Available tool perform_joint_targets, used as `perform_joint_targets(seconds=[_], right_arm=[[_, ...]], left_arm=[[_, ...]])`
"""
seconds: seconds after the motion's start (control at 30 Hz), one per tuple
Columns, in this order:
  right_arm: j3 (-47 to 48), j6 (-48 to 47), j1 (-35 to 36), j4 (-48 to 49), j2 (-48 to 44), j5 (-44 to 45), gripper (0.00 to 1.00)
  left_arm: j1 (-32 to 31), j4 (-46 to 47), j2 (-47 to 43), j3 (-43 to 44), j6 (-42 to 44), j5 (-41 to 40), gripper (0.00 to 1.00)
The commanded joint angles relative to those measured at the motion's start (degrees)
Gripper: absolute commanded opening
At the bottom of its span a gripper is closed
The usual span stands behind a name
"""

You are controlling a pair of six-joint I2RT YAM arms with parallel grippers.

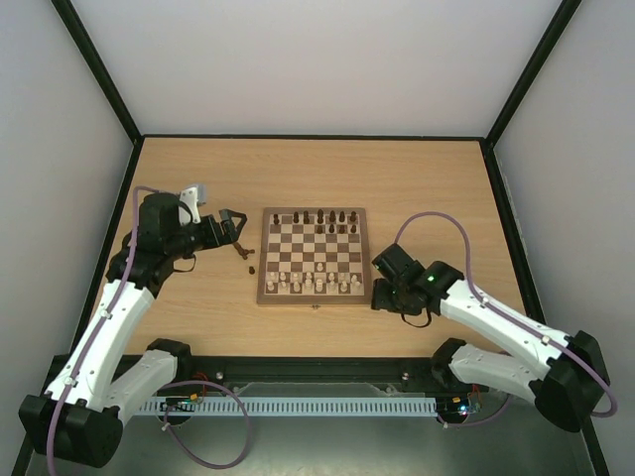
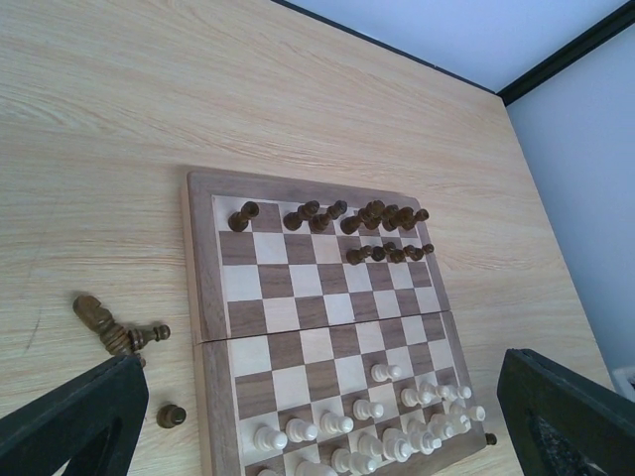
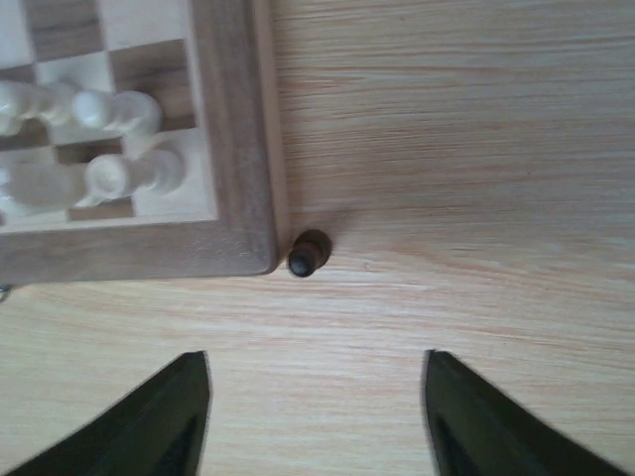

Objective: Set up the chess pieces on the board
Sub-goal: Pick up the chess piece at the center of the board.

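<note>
- Dark brown chess pieces point(image 2: 372, 216) stand upright on the far rows of the board point(image 2: 203, 288); three lie toppled on the table point(image 2: 99, 149) at its left.
- Left gripper point(image 2: 317, 397) and right gripper point(image 3: 316, 367) are both spread, empty.

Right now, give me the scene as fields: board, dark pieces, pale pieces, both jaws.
board: flat, mid-scene
dark pieces on board: far two rows, incomplete
dark pieces off board: four left of board, three lying down; one by near-right corner
pale pieces: near rows
left jaws: open, empty, near the loose four
right jaws: open, empty, near the corner piece
</note>
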Motion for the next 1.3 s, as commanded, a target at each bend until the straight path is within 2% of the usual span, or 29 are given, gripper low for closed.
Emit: perform_joint_targets(seconds=[0.0, 0.23, 0.9, 1.27], right_arm=[[-2.2, 2.1, 0.2, 1.8, 3.8, 2.5, 0.52], [-3.5, 1.9, 0.1, 6.6, 8.5, 2.9, 0.41], [-3.2, 1.0, 0.2, 9.6, 15.1, 3.9, 0.35], [-3.6, 1.3, 0.1, 9.9, 16.4, 4.7, 0.28]], left_arm=[[0.5, 1.2, -0.8, -0.6, 0.1, 1.6, 1.0], [0.5, 1.5, -0.7, -1.1, 0.1, 2.1, 0.99], [0.5, 1.7, -0.5, -1.4, 0.1, 2.2, 1.0], [0.5, 1.9, -0.1, -1.5, 0.1, 2.2, 0.99]])
